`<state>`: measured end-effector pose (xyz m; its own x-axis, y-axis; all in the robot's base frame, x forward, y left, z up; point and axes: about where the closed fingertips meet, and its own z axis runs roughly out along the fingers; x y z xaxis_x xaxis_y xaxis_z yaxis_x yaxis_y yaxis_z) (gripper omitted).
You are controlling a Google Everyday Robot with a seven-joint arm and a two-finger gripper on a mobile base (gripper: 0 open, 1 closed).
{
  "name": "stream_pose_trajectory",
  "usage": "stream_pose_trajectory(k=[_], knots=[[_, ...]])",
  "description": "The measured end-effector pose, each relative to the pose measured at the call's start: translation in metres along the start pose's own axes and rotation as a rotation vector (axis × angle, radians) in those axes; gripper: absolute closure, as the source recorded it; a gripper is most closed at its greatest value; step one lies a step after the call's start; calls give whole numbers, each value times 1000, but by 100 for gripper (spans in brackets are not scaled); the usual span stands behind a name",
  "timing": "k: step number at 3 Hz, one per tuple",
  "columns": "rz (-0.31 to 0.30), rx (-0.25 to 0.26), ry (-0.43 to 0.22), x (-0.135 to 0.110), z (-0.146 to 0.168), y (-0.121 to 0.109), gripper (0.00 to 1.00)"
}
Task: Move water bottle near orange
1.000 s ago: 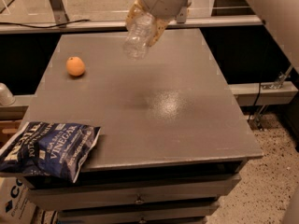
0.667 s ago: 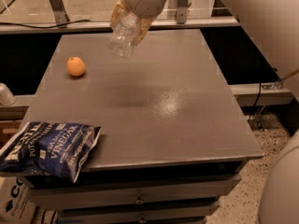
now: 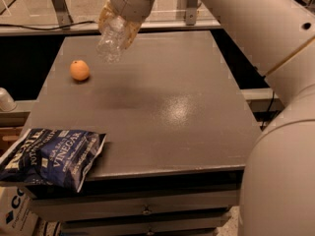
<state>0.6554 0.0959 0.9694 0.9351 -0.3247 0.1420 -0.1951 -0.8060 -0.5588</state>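
Gripper (image 3: 119, 27) is at the top of the view, above the far part of the counter (image 3: 162, 107) and left of its middle. The fingers (image 3: 131, 32) are clamped on the water bottle (image 3: 110, 42), with the pale pads on either side of its upper body. The bottle hangs in the air, clear of the surface. Its long axis is tilted and the free end points down and to the left. The orange (image 3: 79, 70) sits on the counter near the far left edge, below and left of the bottle's lower end and near it, not touching. Judgement: the carry is mostly done. What remains is a short travel leftward and a descent, so the bottle lands just beside the fruit without knocking it. The blue chip bag (image 3: 49, 156) overhangs the near left corner, well apart from both.
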Motion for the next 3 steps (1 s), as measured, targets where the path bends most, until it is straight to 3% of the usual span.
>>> stream_pose_trajectory(k=[1, 3], knots=[[-32, -3, -27, -12, 18, -3, 100], [-38, 0, -36, -15, 22, -2, 100]])
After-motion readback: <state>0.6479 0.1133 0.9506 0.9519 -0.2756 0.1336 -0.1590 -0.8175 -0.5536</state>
